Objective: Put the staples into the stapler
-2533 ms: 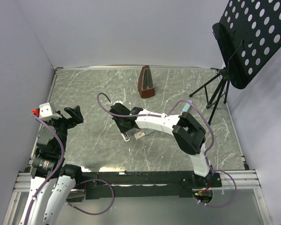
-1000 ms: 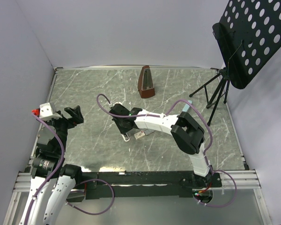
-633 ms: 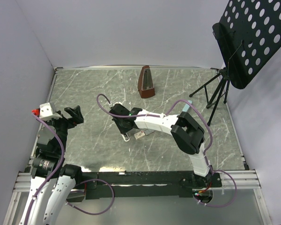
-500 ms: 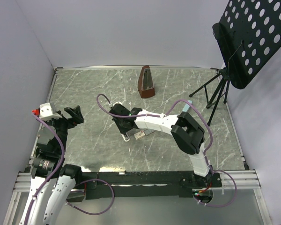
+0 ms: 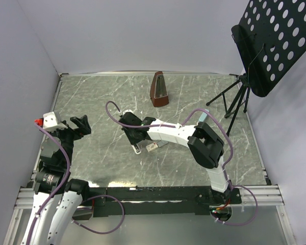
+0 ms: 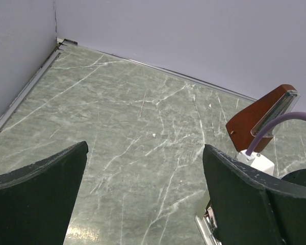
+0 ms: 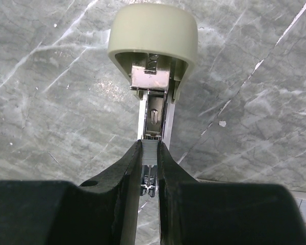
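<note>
- The table (image 5: 102,163) is running out to a metal rim along the left and far walls, leaving wide bare marble between the two arms.
- A music stand (image 5: 275,41) is crowding the far right corner with its tripod legs.
- The left gripper (image 6: 143,152) is hanging near the left edge, jaws spread wide, gripping nothing.
- A metronome (image 5: 159,91) is standing near the far edge.
- The stapler (image 7: 153,35) is lying mid-table, its cap swung open.
- The right gripper (image 7: 149,149) is pinching the staple strip (image 7: 149,159), lined up over the stapler's channel.
- The staple box (image 5: 152,147) is sitting just beside the stapler, its print too small to read.
</note>
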`<state>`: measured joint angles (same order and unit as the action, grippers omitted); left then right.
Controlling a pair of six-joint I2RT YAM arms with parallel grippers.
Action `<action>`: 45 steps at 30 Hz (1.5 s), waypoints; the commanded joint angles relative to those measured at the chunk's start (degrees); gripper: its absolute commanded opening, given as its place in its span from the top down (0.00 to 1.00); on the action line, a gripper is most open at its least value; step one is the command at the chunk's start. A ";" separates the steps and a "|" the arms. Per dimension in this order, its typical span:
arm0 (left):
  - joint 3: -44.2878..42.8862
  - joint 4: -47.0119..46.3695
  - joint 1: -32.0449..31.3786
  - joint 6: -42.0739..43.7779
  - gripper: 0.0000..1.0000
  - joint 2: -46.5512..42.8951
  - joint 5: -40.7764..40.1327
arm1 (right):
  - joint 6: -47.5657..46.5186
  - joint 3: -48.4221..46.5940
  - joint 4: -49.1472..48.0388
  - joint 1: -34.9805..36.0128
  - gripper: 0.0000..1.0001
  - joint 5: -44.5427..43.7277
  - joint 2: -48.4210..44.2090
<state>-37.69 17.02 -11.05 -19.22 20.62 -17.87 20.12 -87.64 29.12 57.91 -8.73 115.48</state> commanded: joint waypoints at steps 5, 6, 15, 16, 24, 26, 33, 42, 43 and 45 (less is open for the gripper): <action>-0.01 -1.99 0.33 0.06 0.00 0.12 0.55 | 0.62 -0.34 0.23 0.01 0.92 0.12 -0.78; 0.07 -1.99 0.33 -0.02 0.01 0.12 0.47 | 0.80 -0.43 0.32 0.10 0.92 0.21 -0.70; 0.08 -1.99 0.33 -0.02 0.01 0.21 0.55 | 0.89 -0.43 0.76 -0.25 0.93 0.12 0.27; 0.08 -1.99 0.33 0.06 0.01 0.21 0.55 | 0.80 -0.43 0.93 -0.25 0.93 0.38 0.44; -0.01 -1.99 0.33 0.06 0.01 0.12 0.47 | 0.80 -0.69 1.29 -0.25 0.93 0.65 0.97; -0.01 -2.07 0.33 0.06 0.01 0.21 0.47 | 0.80 -0.78 1.37 -0.34 0.93 0.73 1.06; 0.07 -1.99 0.33 0.06 0.01 0.21 0.55 | 0.89 -0.78 1.46 -0.34 0.93 0.56 1.15; 0.08 -2.07 0.33 0.06 0.00 0.30 0.55 | 0.71 -0.96 1.64 -0.43 0.93 0.91 1.50; 0.08 -2.07 0.33 0.06 0.01 0.30 0.64 | 0.71 -1.05 1.81 -0.52 0.93 0.91 1.50; 0.08 -2.07 0.33 0.06 0.01 0.38 0.64 | 0.62 -1.05 1.73 -0.43 0.93 1.08 1.33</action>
<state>-37.69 17.02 -11.05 -19.20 20.62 -17.87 20.32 -87.64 30.57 57.74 -7.84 115.77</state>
